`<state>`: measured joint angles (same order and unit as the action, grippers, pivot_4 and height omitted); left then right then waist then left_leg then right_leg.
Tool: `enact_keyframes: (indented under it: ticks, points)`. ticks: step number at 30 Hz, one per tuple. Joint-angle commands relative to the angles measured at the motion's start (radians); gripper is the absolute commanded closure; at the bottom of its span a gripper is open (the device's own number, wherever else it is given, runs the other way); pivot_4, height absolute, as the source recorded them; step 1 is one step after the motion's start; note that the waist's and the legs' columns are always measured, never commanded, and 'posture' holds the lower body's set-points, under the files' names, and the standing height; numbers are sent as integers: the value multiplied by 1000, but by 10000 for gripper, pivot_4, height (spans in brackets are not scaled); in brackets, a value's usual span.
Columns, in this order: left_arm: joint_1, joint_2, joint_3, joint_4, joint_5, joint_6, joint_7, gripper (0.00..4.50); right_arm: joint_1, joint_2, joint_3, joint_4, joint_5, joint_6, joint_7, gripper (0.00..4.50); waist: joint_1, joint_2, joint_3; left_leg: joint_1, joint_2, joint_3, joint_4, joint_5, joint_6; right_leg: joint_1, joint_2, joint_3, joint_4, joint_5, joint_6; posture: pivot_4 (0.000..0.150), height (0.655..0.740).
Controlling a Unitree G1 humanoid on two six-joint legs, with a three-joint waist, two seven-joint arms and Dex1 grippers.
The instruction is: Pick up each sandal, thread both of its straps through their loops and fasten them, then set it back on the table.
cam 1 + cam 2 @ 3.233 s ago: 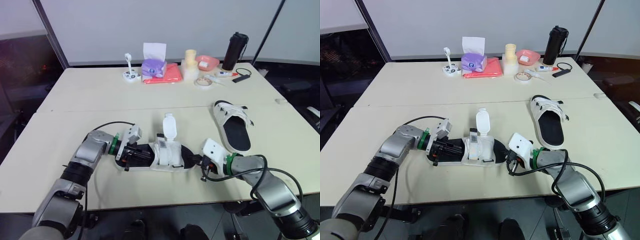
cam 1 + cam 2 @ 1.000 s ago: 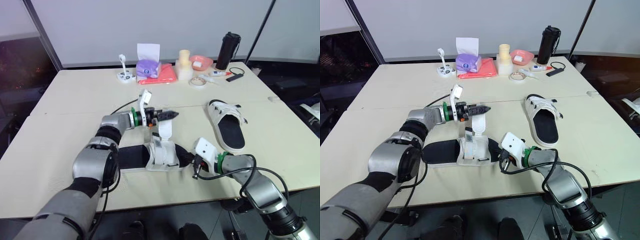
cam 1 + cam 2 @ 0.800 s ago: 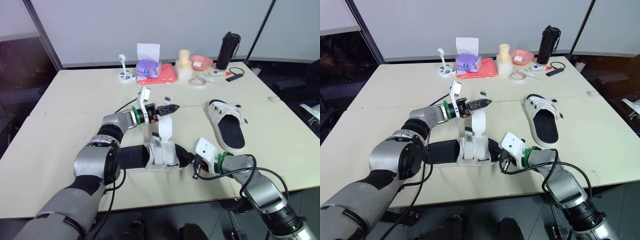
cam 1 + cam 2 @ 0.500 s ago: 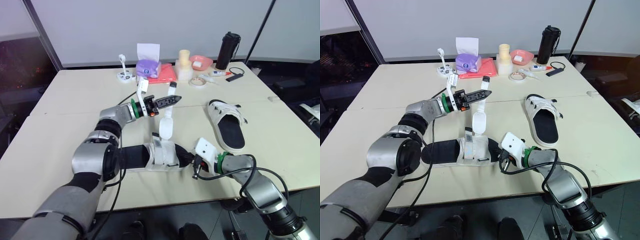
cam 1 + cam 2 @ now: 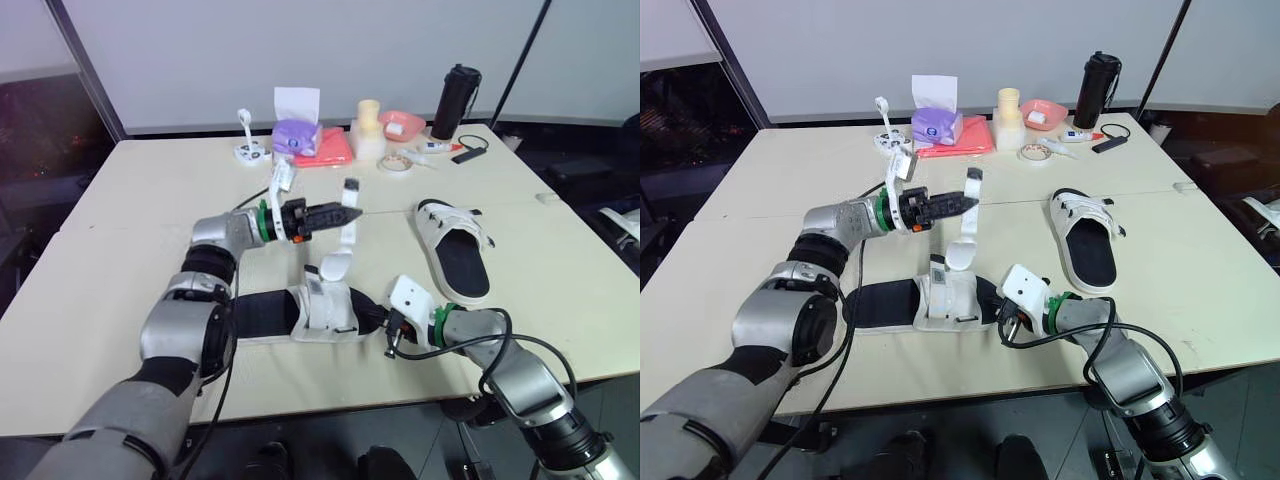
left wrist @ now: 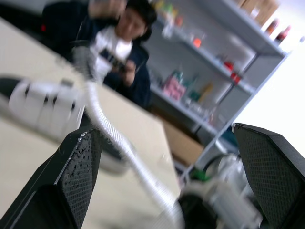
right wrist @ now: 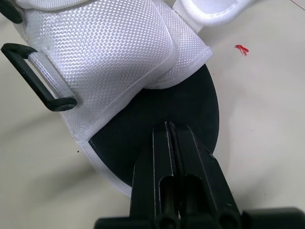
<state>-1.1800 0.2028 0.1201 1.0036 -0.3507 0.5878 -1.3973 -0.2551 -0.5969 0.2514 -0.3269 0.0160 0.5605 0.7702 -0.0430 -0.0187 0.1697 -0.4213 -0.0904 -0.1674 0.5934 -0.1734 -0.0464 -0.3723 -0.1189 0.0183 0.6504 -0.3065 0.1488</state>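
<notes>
The near white sandal [image 5: 300,312] with a black sole lies flat at the table's front. Its long strap [image 5: 347,228] stands up off it. My left gripper [image 5: 352,212] hangs above the sandal, open. In the left wrist view the strap [image 6: 102,119] runs between the wide-apart fingers [image 6: 78,171]. My right gripper [image 7: 167,125] is shut, its tips pressed on the black sole at the toe end [image 5: 378,318], beside a black loop [image 7: 38,78]. The second sandal [image 5: 460,250] lies on the table to the right.
Along the far edge stand a purple tissue box [image 5: 297,135], a red cloth [image 5: 330,150], stacked yellow cups [image 5: 367,128], a pink bowl [image 5: 403,123], a tape roll [image 5: 392,163] and a black bottle [image 5: 455,88]. A person [image 6: 119,28] sits beyond the table before shelves.
Over three seconds my left gripper left the sandal's heel end and rose beside the strap. In the last moment the strap bent and its top sank a little. The right gripper stayed put.
</notes>
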Motion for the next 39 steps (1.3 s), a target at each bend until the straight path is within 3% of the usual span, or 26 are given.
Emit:
enact_keyframes:
  ticks: [1,3,6,13,20,29,39]
  points:
    - [-7,-4,-24,-50,8,-34,-10,742,30,-7,43,43,-8,24,13,45000,0,0,0,0,0,0,0,0,0,0,0,0,0,0,0,1500,7400]
    - [-5,-6,-28,-47,6,-33,-6,742,30,-8,42,44,-9,23,12,45000,0,0,0,0,0,0,0,0,0,0,0,0,0,0,0,1500,7400]
    - [-3,-7,-33,-50,3,-29,-9,8828,30,-8,41,43,-9,24,11,45000,0,0,0,0,0,0,0,0,0,0,0,0,0,0,0,1500,7400]
    - [29,-3,-70,-113,6,-28,-48,43352,32,-9,40,41,-10,23,10,45000,0,0,0,0,0,0,0,0,0,0,0,0,0,0,0,1500,7400]
    - [164,65,-172,-415,-54,37,-204,44498,32,-12,40,39,-11,23,11,45000,-1,1,0,0,0,0,0,0,0,0,0,1,0,0,0,1500,7400]
    - [405,204,-337,-844,-200,92,-217,44498,44,-25,42,28,-10,22,17,45000,4,1,-1,1,1,0,0,0,0,0,-1,3,0,0,-1,1500,7400]
    - [464,198,-442,-949,-126,39,-167,44498,44,-32,56,24,-12,23,31,45000,11,2,-1,1,2,0,0,0,0,0,-1,3,-1,0,-1,1500,7400]
